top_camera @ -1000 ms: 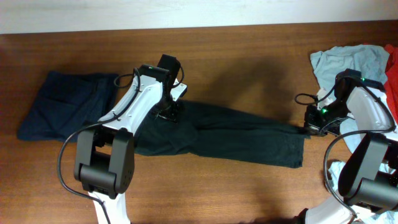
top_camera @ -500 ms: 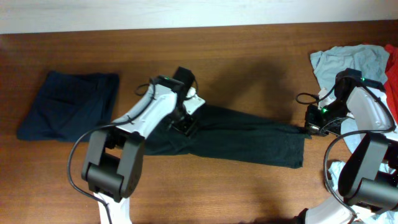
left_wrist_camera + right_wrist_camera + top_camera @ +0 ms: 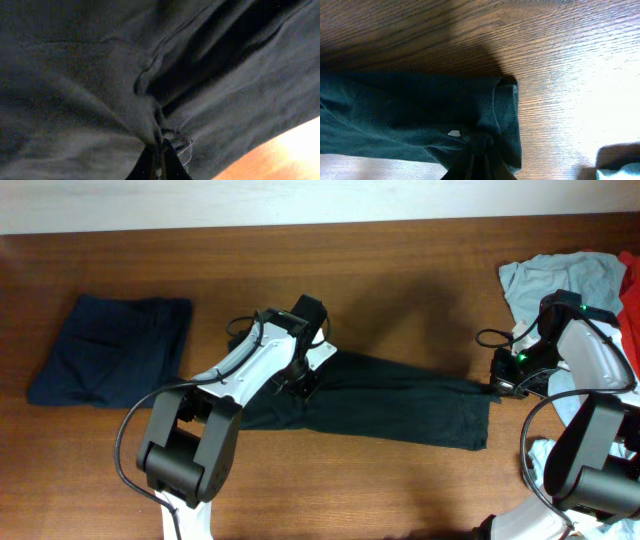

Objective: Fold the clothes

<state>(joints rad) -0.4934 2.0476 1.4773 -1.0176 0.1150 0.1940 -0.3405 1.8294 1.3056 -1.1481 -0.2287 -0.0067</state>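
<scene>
A black T-shirt [image 3: 390, 400] lies stretched in a long band across the wooden table. My left gripper [image 3: 300, 383] presses down near the shirt's left part. In the left wrist view its fingers are pinched together [image 3: 160, 152] on a puckered fold of the black cloth [image 3: 75, 75]. My right gripper [image 3: 497, 387] sits at the shirt's right end. The right wrist view shows it shut [image 3: 481, 150] on the bunched hem of the shirt [image 3: 395, 110], beside a small white tag [image 3: 454, 133].
A folded dark navy garment [image 3: 110, 350] lies at the far left. At the right edge, a pale blue tee [image 3: 555, 280] and a red garment [image 3: 630, 300] are heaped behind the right arm. More pale cloth [image 3: 545, 455] lies near its base.
My left gripper has moved right along the black shirt, away from the navy garment, and closed on a fold of the cloth. The right arm has stayed put.
</scene>
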